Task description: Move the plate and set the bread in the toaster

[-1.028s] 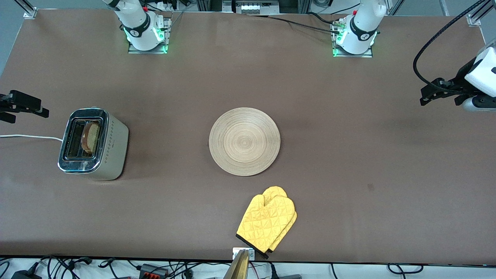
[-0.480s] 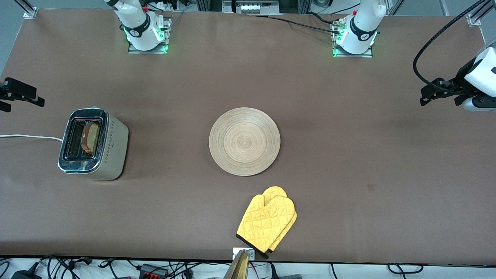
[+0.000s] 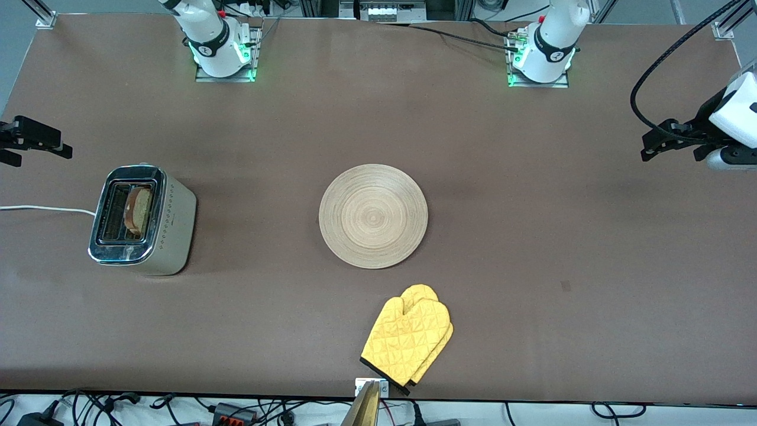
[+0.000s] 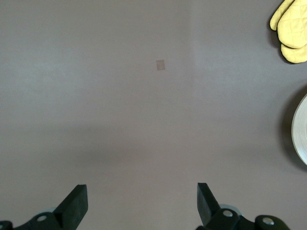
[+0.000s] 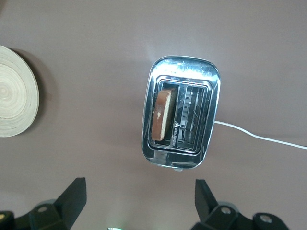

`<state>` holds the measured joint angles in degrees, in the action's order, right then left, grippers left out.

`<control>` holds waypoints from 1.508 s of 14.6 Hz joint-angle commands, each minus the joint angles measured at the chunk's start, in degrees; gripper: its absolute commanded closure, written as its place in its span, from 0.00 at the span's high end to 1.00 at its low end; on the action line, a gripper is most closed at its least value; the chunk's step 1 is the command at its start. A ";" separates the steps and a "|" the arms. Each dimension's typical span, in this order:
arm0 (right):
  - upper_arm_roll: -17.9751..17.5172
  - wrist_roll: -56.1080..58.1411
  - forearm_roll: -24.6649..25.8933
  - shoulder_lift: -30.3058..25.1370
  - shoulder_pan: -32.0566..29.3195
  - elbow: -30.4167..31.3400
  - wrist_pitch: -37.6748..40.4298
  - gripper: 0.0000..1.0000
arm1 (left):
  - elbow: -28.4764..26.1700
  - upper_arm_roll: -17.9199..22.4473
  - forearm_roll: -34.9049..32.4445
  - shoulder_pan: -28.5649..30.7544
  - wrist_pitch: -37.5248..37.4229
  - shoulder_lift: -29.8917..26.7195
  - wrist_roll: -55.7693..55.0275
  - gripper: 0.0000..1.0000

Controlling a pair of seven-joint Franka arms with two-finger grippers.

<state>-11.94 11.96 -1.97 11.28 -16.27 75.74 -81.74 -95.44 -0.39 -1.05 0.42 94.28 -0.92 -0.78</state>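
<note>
The round wooden plate (image 3: 373, 216) lies at mid-table with nothing on it; its rim shows in both wrist views (image 5: 14, 98) (image 4: 301, 136). The beige and chrome toaster (image 3: 142, 219) (image 5: 181, 120) stands toward the right arm's end. The bread (image 3: 137, 210) (image 5: 163, 115) stands upright in one of its slots, the slot beside it empty. My right gripper (image 3: 40, 152) (image 5: 139, 196) hangs open high over bare table beside the toaster, holding nothing. Over bare table at the left arm's end, my left gripper (image 3: 672, 155) (image 4: 142, 201) is open and empty.
A pair of yellow oven mitts (image 3: 408, 340) (image 4: 290, 28) lies near the table's front edge, nearer to the front camera than the plate. The toaster's white cord (image 3: 47, 208) runs off the table's end. A small mark (image 3: 566, 286) is on the brown tabletop.
My right gripper has drifted a little away from the toaster, upward in the front view. The left arm, plate, bread and toaster have not moved.
</note>
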 commanded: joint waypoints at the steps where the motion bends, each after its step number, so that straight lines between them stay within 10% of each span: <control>1: -0.89 0.69 0.56 -0.56 -1.13 0.73 0.18 1.00 | -0.10 0.48 0.62 0.02 -1.11 -0.22 0.95 1.00; 6: 0.42 -0.10 0.56 -0.47 0.35 0.46 0.18 1.00 | -0.10 0.83 0.62 0.11 -1.29 -0.22 0.95 1.00; 9: 16.47 0.60 -0.14 -0.65 14.30 0.37 -0.44 1.00 | -0.10 0.92 0.88 1.60 -2.61 -0.05 1.04 1.00; 22: 16.95 0.07 -0.23 -1.44 15.30 3.18 -2.18 1.00 | -0.01 0.92 1.14 1.78 -2.35 0.30 1.04 1.00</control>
<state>4.05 11.83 -2.00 11.36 -1.95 76.23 -82.07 -95.49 0.52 -1.03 1.77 92.18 -0.41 -0.78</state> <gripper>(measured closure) 0.000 0.000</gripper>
